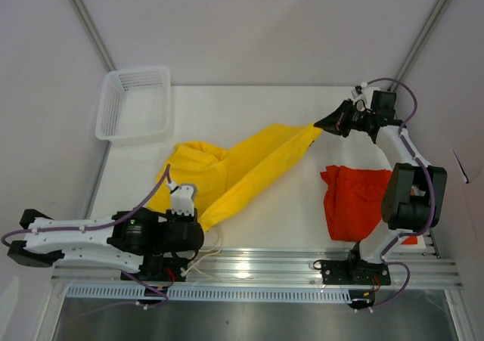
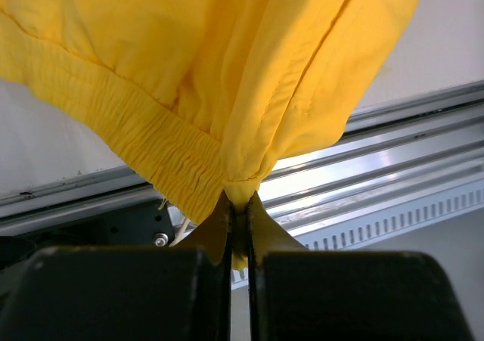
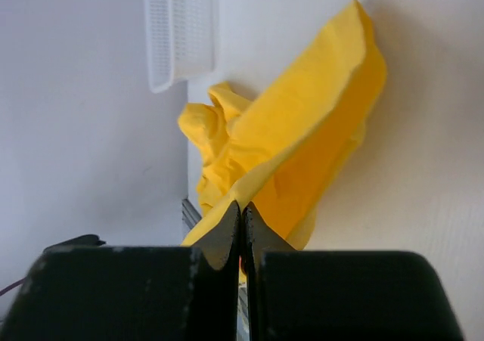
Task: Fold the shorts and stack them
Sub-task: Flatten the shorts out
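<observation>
Both pairs of jaws are pressed together on cloth: our left gripper [image 2: 240, 209] pinches the waistband end of the yellow shorts [image 1: 253, 163] near the front rail [image 1: 257, 265], and our right gripper [image 1: 324, 124] pinches the far corner. Between them the yellow shorts stretch on a diagonal, long axis running from near-left to far-right, with a loose bunch sagging onto the table [image 1: 291, 212] at the left end. We judge the next move turns on that diagonal: the orange-red shorts [image 1: 352, 201] lie on the right, so the right gripper is nearer for stacking.
</observation>
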### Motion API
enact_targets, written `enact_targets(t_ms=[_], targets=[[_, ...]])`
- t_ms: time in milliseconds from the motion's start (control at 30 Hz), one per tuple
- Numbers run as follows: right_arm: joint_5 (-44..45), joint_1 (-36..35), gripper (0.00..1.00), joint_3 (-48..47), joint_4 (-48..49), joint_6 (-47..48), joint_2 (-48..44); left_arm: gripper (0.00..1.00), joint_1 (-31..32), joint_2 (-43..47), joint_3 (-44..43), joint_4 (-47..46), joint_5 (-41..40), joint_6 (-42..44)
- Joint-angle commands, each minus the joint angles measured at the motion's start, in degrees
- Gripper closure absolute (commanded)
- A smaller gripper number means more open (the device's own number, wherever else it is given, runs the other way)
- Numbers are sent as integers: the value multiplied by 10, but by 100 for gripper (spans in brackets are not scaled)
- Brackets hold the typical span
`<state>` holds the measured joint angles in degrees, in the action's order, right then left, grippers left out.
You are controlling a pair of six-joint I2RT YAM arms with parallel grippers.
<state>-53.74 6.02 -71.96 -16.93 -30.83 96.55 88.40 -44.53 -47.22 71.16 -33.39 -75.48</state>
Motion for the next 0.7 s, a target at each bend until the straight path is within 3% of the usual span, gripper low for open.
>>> enact_targets(t_ms=[0, 100, 267, 367, 467, 533, 667], targets=[[-74, 18, 100, -43, 91, -95, 13, 100, 3, 10, -67, 87, -43, 22], [-96, 25, 100, -50, 188, -165, 8, 100, 4, 10, -135, 127, -76, 52], [-112, 32, 100, -78, 310, -279, 4, 100, 4, -11, -276, 130, -130, 189], [-117, 38, 100, -97, 436, -379, 3, 100, 3, -39, -363, 130, -170, 269], [-113, 44, 100, -128, 469, -435, 2, 100, 3, -61, -451, 129, -220, 334], [-109, 47, 100, -147, 475, -454, 1, 100, 2, -66, -513, 99, -229, 420], [-95, 53, 100, -179, 534, -510, 2, 100, 2, -43, -541, -31, -200, 594]])
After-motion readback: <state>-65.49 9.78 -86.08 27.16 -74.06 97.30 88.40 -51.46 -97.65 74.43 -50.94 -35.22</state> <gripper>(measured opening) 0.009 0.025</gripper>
